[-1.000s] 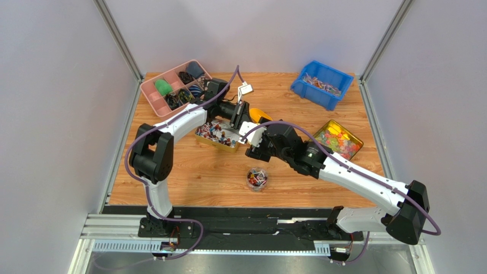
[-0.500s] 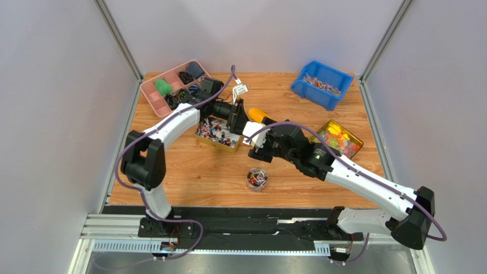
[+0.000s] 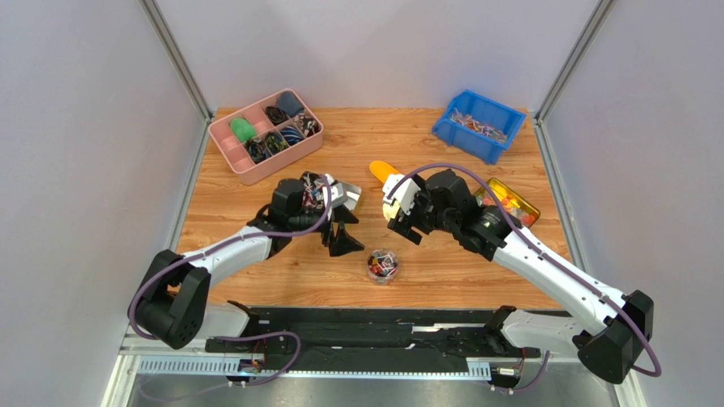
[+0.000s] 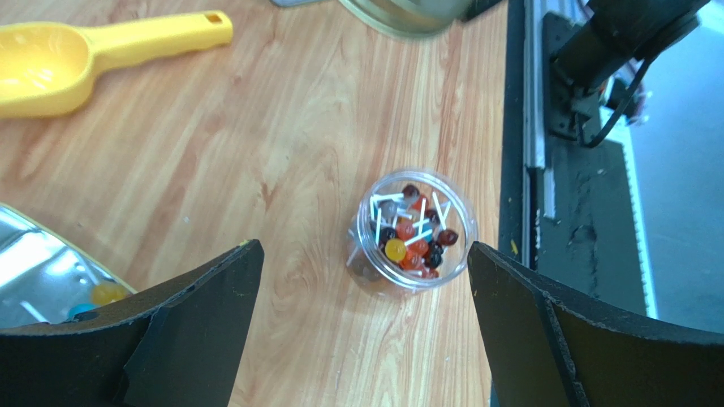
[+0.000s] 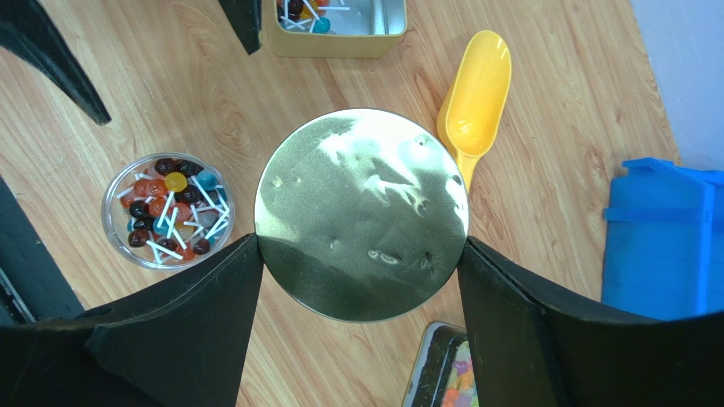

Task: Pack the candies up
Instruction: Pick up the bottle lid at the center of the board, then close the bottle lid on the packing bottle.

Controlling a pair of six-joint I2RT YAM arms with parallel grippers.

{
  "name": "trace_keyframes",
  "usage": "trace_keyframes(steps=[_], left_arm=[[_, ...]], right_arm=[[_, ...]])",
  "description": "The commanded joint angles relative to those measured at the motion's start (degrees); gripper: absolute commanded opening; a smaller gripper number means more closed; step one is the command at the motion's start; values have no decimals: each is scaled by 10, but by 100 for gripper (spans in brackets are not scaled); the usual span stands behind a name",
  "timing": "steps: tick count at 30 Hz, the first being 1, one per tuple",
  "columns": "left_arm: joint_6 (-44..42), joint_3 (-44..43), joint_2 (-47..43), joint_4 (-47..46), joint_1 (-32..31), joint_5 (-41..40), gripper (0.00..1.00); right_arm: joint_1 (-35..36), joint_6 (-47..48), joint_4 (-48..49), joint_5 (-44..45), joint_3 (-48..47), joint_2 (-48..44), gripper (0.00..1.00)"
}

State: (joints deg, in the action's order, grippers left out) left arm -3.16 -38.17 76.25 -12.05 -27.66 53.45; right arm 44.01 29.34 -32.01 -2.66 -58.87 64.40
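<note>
The candies [image 4: 414, 227] are small round sweets on white sticks, red, dark, orange and blue. Some fill a clear jar [image 3: 382, 265] on the table near the front. More candies [image 5: 299, 10] lie in a gold rectangular tin [image 5: 340, 38] behind it. In the left wrist view my left gripper [image 4: 361, 331] hangs open and empty over bare wood just short of the jar [image 4: 374, 271]. My right gripper [image 5: 359, 240] is shut on a round metal lid [image 5: 361, 195], held level above the table behind the jar [image 5: 115, 229].
A yellow scoop [image 3: 382, 172] lies behind the lid. An open tin of bright gummies [image 3: 512, 206] sits at the right, a blue bin [image 3: 478, 125] at the back right and a pink divided tray [image 3: 266, 134] at the back left. The left fingers [image 5: 51, 51] stand close by the jar.
The left arm has drawn back from the gold tin toward the near edge, and its gripper has opened wide beside the jar. The right arm has shifted slightly back and right, still holding the lid.
</note>
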Motion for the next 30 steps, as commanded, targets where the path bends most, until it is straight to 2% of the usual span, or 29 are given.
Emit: trace_keyframes(steps=[1,6,14,15,22,30], left_arm=[[-20,80,-35,-204,-18,-40,99],[-72,147,-12,-266,-23,-22,99],[-102,197,101,-444,-56,-37,99],[-105,207,114,-491,-60,-37,99],[-149,200,176,-521,-100,-56,99],[-120,176,296,-626,-132,-44,99]], right_arm=[[-9,-19,-1,-41,-2,-4,63],[-9,-20,-12,-63,-2,6,63],[-9,-11,-20,-72,8,4,63],[-9,-10,-21,-74,8,3,64],[-9,-6,-45,-89,-5,16,64],[-12,4,-85,-100,-11,27,64]])
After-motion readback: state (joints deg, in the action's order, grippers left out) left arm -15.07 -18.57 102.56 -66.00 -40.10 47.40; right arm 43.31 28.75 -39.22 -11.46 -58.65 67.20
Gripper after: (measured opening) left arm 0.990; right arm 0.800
